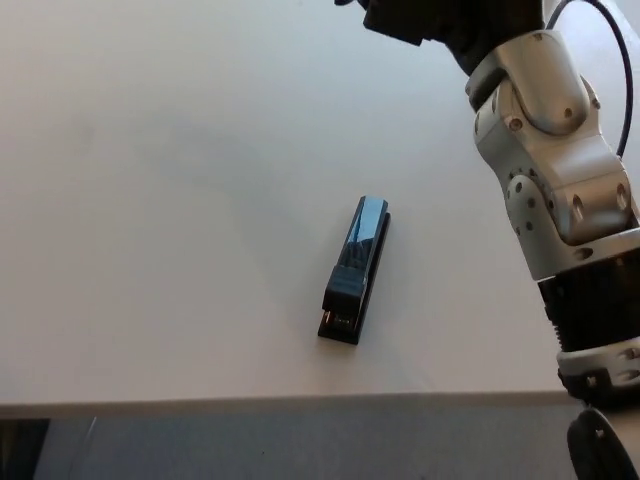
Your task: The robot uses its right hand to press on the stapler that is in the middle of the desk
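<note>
A black stapler (355,270) lies flat on the pale desk (160,200), a little right of the middle of the view and not far from the desk's near edge. It sits at a slight slant, its glossy rear end pointing away and to the right, its open front end toward the near edge. Nothing touches it and the desk around it is bare. The robot's right arm (555,190) comes in from the lower right corner and reaches up along the right side of the picture: a dark forearm section low down, then a silver-grey jointed wrist housing with round bolts, with a thin black cable looping past it at the top right. At the top edge the right hand (450,22) shows only as a dark block, cut off by the frame, so I cannot tell whether its fingers are spread, clenched or holding anything. The hand is above the far part of the desk, well apart from the stapler and beyond it. Below the desk edge a strip of grey floor (300,440) is visible.
</note>
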Robot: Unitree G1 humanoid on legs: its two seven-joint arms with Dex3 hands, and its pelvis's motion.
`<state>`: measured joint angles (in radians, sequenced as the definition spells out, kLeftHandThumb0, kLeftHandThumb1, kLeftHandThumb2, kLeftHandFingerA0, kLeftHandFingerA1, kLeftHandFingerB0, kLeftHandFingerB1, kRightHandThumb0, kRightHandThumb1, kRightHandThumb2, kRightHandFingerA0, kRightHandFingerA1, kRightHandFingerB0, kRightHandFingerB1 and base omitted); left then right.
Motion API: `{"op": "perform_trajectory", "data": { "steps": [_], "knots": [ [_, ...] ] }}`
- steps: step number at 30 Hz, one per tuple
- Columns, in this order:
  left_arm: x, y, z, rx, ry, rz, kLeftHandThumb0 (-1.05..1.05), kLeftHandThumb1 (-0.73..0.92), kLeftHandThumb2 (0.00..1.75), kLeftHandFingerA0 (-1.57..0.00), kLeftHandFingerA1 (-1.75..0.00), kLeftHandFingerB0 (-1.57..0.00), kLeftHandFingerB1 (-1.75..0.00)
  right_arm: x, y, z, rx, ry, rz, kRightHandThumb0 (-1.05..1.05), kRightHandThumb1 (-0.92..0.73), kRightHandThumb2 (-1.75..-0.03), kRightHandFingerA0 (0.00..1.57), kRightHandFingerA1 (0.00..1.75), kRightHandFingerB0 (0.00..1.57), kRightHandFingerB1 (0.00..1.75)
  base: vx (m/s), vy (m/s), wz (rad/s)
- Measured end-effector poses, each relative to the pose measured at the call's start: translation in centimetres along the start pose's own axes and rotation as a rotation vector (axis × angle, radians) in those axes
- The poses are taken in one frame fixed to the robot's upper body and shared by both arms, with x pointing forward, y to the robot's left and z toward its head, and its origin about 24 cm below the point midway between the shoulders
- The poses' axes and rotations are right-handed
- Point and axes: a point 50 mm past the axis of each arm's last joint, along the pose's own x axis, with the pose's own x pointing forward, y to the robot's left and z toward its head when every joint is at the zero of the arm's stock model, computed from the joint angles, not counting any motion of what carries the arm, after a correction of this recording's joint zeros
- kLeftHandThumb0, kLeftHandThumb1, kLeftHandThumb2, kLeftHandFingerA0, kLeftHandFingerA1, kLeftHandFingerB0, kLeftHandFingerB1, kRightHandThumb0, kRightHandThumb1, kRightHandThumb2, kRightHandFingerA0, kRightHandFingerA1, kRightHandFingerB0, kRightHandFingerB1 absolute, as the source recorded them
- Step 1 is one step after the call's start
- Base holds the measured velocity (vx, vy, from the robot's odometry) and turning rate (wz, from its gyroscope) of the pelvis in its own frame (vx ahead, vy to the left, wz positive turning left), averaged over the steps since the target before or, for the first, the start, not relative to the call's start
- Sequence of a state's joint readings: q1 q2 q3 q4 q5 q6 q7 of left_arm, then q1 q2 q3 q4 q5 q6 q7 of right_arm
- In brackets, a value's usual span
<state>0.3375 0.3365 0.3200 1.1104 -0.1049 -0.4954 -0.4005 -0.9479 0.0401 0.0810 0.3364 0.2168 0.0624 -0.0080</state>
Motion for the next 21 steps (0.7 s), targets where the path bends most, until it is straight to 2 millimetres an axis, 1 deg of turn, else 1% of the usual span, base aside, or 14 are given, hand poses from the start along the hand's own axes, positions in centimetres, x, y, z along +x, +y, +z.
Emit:
{"op": "perform_trajectory", "data": {
  "steps": [3,6,12,17,21],
  "knots": [
    [-0.5,-0.1,-0.5,0.019,0.013,-0.012,-0.77,0.71,1.12,-0.02,-0.47,-0.1,-0.44,-0.3,-0.2,0.0,-0.02,0.019,-0.01,-0.07,-0.57,-0.56,0.75,1.56,0.53,1.29,0.0,0.0,0.0],
    [-0.5,-0.2,-0.5,0.031,0.009,-0.022,-0.77,0.71,1.12,-0.02,-0.47,-0.1,-0.44,-0.5,-0.5,0.2,-0.035,0.033,-0.022,-0.07,-0.57,-0.56,0.75,1.56,0.53,1.29,0.0,0.0,0.0],
    [0.2,-0.6,0.8,0.053,-0.047,-0.033,-0.77,0.71,1.12,-0.02,-0.47,-0.1,-0.44,-0.4,-1.5,0.6,-0.073,0.055,-0.054,-0.07,-0.57,-0.56,0.75,1.56,0.53,1.29,0.0,0.0,0.0],
    [1.3,-1.6,2.3,0.051,-0.104,-0.052,-0.77,0.71,1.12,-0.02,-0.47,-0.1,-0.44,0.3,-2.3,2.0,-0.097,0.037,-0.071,-0.07,-0.57,-0.56,0.75,1.56,0.53,1.29,0.0,0.0,0.0],
    [2.0,-1.9,3.5,0.055,-0.145,-0.054,-0.77,0.71,1.12,-0.02,-0.47,-0.1,-0.44,1.0,-2.5,3.0,-0.111,0.025,-0.074,-0.07,-0.57,-0.56,0.75,1.56,0.53,1.29,0.0,0.0,0.0]
  ]
}}
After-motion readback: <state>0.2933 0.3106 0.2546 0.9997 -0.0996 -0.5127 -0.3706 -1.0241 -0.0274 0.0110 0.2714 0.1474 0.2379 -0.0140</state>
